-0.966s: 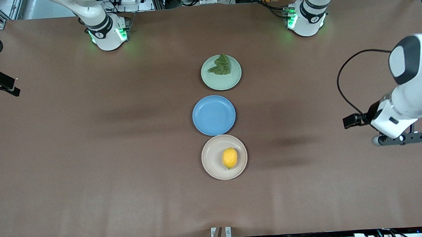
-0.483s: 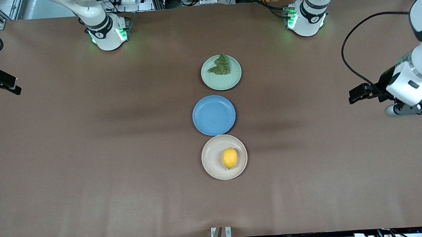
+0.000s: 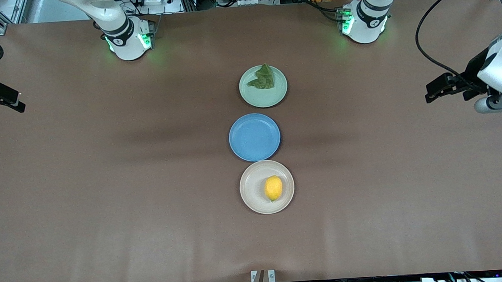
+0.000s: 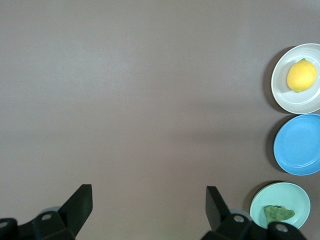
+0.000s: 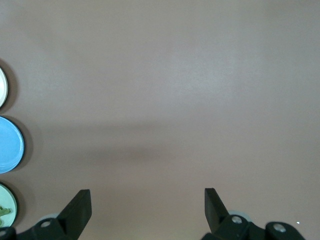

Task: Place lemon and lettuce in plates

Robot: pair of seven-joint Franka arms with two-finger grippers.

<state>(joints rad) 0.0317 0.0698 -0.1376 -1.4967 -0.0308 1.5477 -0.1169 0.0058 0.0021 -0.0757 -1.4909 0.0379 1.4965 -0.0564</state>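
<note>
Your lemon already lies in the beige plate, nearest the front camera, and the lettuce lies in the mint plate, nearest the bases; the blue plate between them holds nothing. The left gripper hangs with fingers spread and empty over bare tabletop at its own end, the right gripper likewise at its end. Little is left to spoil: a low sweep across the plates could knock the lemon rolling out.
</note>
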